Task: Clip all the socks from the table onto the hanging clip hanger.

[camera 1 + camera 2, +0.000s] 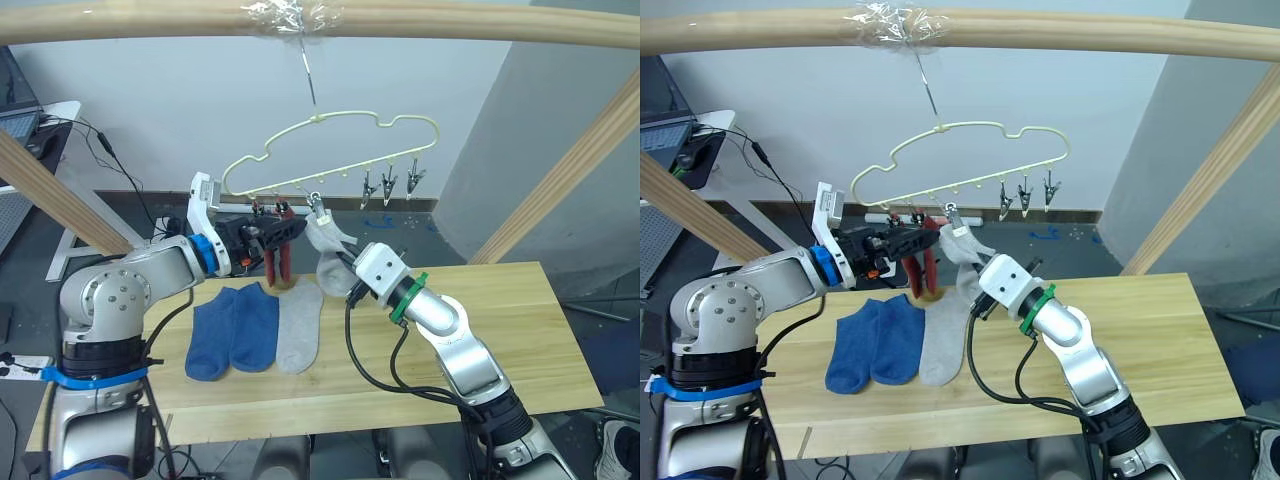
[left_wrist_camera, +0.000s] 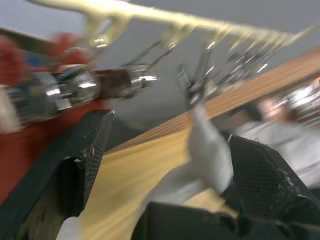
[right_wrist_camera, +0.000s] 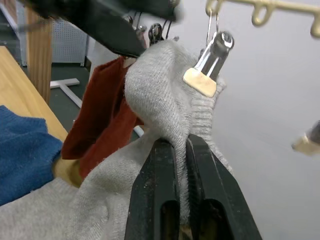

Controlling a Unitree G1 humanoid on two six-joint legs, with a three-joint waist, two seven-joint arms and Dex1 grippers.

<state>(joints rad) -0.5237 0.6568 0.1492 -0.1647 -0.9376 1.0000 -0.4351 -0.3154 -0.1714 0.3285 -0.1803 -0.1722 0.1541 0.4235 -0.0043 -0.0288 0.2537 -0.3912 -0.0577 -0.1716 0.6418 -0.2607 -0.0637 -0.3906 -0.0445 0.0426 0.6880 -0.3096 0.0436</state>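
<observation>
The right claw (image 3: 182,150) is closed tight on a fold of a grey sock (image 3: 165,95), pinching the knit just below the cuff so the cuff edge can be offered up to a clip (image 3: 212,60); that clip appears already to have bitten the cuff. The left claw (image 2: 165,165) is spread wide, its fingers (image 2: 90,150) empty, poised beside the same clip, probably to work or steady it. The grey sock hangs with its long axis roughly vertical, cuff up at the clip, toe end trailing down toward the counter (image 1: 520,320).

Just beside it two red socks (image 1: 280,262) hang from clips, also long axis down. The hanger (image 1: 330,150) tilts, lower at the robot's left, and three clips (image 1: 388,186) at its right end hang empty. On the counter lie two blue socks (image 1: 235,330) and a second grey sock (image 1: 298,330), side by side and touching, toes pointing toward the robot.
</observation>
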